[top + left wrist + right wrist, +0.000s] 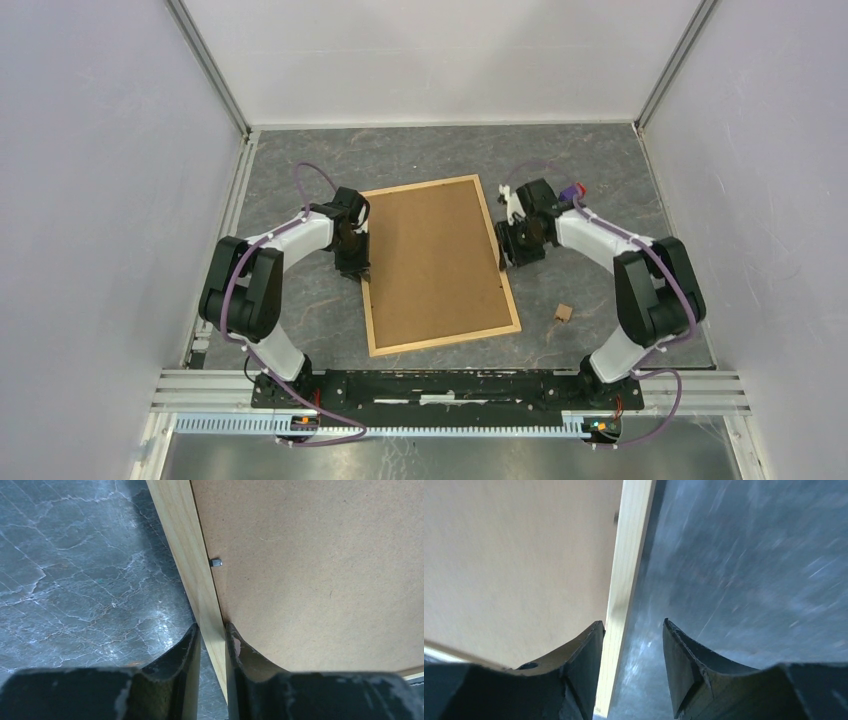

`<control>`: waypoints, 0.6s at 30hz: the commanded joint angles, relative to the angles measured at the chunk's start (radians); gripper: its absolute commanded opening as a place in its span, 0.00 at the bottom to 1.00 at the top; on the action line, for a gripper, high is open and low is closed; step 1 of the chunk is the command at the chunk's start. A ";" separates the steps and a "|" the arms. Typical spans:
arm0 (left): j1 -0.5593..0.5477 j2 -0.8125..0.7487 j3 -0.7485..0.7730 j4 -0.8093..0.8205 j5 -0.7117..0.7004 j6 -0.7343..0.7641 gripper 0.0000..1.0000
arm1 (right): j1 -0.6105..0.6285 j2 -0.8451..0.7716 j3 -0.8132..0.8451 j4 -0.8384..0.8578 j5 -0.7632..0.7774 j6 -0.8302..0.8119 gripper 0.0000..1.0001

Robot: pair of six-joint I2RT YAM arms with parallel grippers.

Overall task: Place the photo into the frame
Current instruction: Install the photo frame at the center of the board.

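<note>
The frame (pixel 372 318) lies flat on the grey table, back side up, with its brown fibreboard panel (pixel 438 262) showing. The photo is out of view. My left gripper (pixel 353 268) is at the frame's left side. In the left wrist view my left gripper (pixel 212 630) is shut on the light wood strip (pixel 192 555), one finger outside and one on the panel (pixel 325 570). My right gripper (pixel 509 256) is at the frame's right side. In the right wrist view my right gripper (pixel 631 625) is open, straddling the wood strip (pixel 629 555), with one finger over the panel (pixel 514 560).
A small brown block (pixel 564 313) lies on the table to the right of the frame's near corner. A small metal tab (pixel 215 562) sits at the panel's edge. White walls enclose the table on three sides.
</note>
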 commanded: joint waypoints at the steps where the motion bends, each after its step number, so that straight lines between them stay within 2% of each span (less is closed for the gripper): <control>1: 0.002 -0.002 -0.009 -0.024 -0.058 0.099 0.13 | -0.021 0.093 0.220 -0.066 0.075 -0.043 0.54; 6: -0.028 -0.018 -0.034 -0.014 -0.051 0.075 0.02 | -0.049 0.116 0.286 -0.081 0.095 -0.093 0.76; 9: -0.038 -0.028 -0.036 -0.012 -0.048 0.073 0.02 | -0.054 0.091 0.261 -0.078 0.147 -0.105 0.86; 13: -0.038 -0.048 -0.020 -0.031 -0.081 0.082 0.02 | -0.054 0.034 0.177 -0.034 0.134 -0.106 0.92; 18: -0.037 -0.027 0.002 -0.040 -0.099 0.099 0.02 | -0.055 0.040 0.172 -0.040 0.175 -0.091 0.96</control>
